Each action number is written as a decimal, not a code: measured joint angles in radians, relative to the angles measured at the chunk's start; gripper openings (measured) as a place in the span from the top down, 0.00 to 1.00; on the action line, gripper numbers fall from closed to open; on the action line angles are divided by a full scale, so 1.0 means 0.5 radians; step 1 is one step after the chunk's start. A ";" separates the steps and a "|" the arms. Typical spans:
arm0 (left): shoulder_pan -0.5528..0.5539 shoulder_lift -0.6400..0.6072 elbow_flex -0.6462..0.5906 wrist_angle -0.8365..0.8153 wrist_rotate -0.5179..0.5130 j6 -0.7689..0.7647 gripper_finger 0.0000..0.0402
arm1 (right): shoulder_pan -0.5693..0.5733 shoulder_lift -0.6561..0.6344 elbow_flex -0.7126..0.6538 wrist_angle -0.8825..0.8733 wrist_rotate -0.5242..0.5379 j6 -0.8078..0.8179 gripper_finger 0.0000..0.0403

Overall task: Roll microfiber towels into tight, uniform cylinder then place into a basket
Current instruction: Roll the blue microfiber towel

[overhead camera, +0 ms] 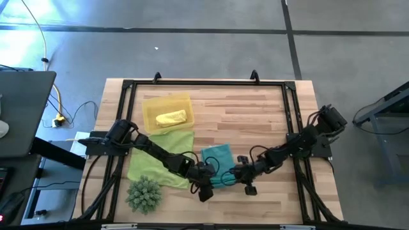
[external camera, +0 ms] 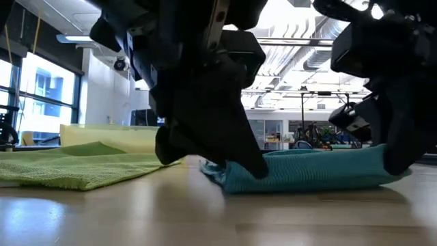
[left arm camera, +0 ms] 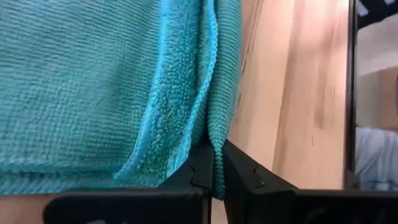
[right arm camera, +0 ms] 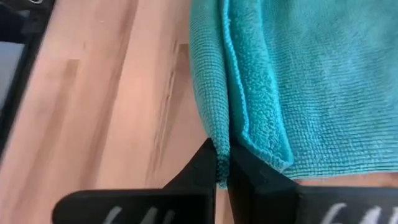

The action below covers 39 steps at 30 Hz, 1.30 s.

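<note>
Wooden counter [overhead camera: 255, 121], teal towel [overhead camera: 217, 156] pinched at both near corners.
Left gripper [left arm camera: 214, 177] and right gripper [right arm camera: 222, 163] jaws each clench its hem; dark arms hide the low view's middle.

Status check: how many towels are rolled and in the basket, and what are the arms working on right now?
Done: the yellow towel lies rolled in the basket. In hand: the left gripper and right gripper are each shut on a near corner of the teal towel, which lies folded on the table, not yet rolled. Left: rolling and placing the teal one, then the lime green towel, lying flat beside the spiky ball.
</note>
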<state>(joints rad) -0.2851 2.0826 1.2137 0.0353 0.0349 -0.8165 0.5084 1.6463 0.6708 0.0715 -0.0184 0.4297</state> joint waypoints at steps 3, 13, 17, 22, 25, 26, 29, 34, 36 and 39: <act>0.007 -0.033 -0.002 -0.016 -0.002 -0.093 0.99 | -0.038 0.000 0.000 -0.011 -0.098 0.104 0.99; 0.005 -0.115 0.000 0.006 0.007 -0.218 0.99 | -0.118 -0.005 0.002 0.033 -0.325 0.138 0.99; 0.008 -0.115 0.000 -0.097 -0.066 -0.276 0.99 | -0.173 -0.005 0.002 0.033 -0.321 0.137 0.99; 0.010 -0.116 0.001 -0.276 -0.225 -0.396 0.99 | -0.241 -0.006 0.002 0.010 -0.286 0.126 0.99; 0.009 -0.116 0.002 -0.297 -0.264 -0.415 0.99 | -0.272 -0.007 0.002 0.004 -0.287 0.121 0.99; 0.008 -0.116 0.002 -0.300 -0.268 -0.429 0.99 | -0.281 -0.007 0.002 -0.002 -0.282 0.120 0.99; 0.026 -0.116 0.002 -0.332 -0.287 -0.469 0.99 | -0.306 -0.007 0.002 -0.016 -0.261 0.121 0.98; 0.025 -0.116 0.002 -0.188 -0.098 -0.474 0.99 | -0.315 -0.007 0.002 0.006 -0.483 0.193 0.98; 0.017 -0.116 0.002 -0.064 0.068 -0.462 0.99 | -0.314 -0.008 0.003 0.039 -0.597 0.229 0.98; 0.017 -0.116 0.002 0.037 0.167 -0.470 0.99 | -0.314 -0.008 0.003 0.080 -0.728 0.305 0.98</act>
<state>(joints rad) -0.2768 2.0247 1.2144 0.0537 0.1184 -1.0513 0.3512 1.6421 0.6724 0.1114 -0.3823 0.5820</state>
